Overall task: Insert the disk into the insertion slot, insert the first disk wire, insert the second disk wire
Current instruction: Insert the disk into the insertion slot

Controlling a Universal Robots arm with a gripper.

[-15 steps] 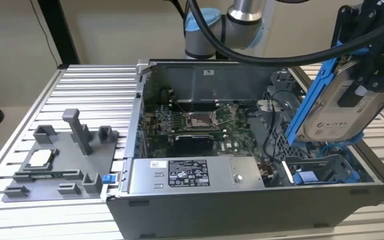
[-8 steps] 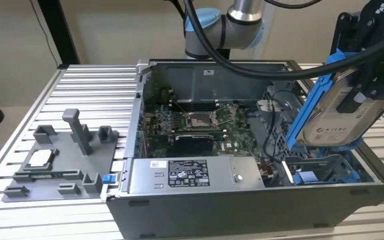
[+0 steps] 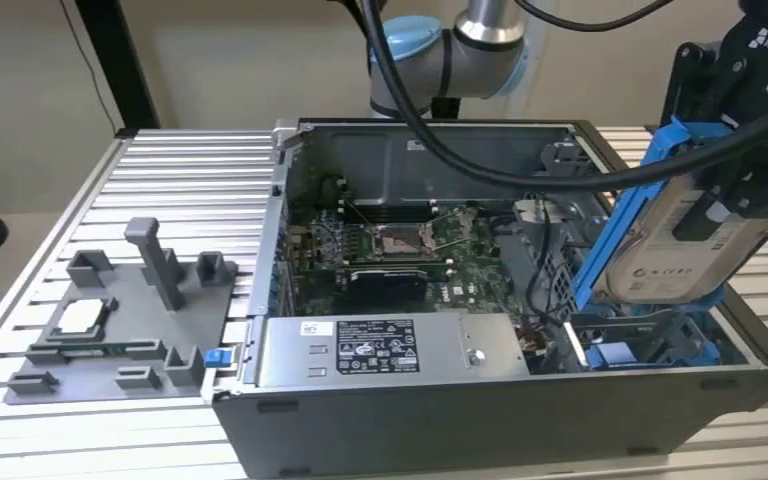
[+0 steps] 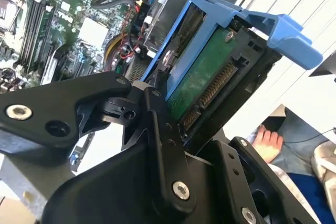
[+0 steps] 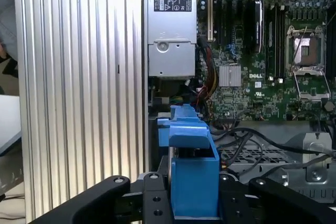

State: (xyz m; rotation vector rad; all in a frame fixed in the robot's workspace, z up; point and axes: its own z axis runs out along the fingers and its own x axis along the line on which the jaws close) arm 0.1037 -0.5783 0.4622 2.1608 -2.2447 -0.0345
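The disk (image 3: 684, 240) hangs tilted and on edge over the side of the open computer case (image 3: 491, 420) on the exterior view's right, clipped in its blue carrier frame (image 3: 624, 215). My gripper (image 3: 731, 195) is shut on it from above. The second wrist view shows the disk's green circuit-board underside (image 4: 202, 77) and connector row between my black fingers (image 4: 157, 114). In the first wrist view the blue carrier (image 5: 191, 171) sits between the finger links. The blue-railed insertion slot (image 3: 638, 345) lies below the disk in the case's near corner. Loose black cables (image 5: 247, 140) lie beside it.
A grey labelled power-supply box (image 3: 371, 350) fills the case's front. The motherboard (image 3: 398, 240) lies behind it. A grey fixture tray (image 3: 117, 320) sits on the ribbed aluminium table (image 3: 184, 180) at the exterior view's left. A person's hand (image 4: 268, 140) rests beyond the table.
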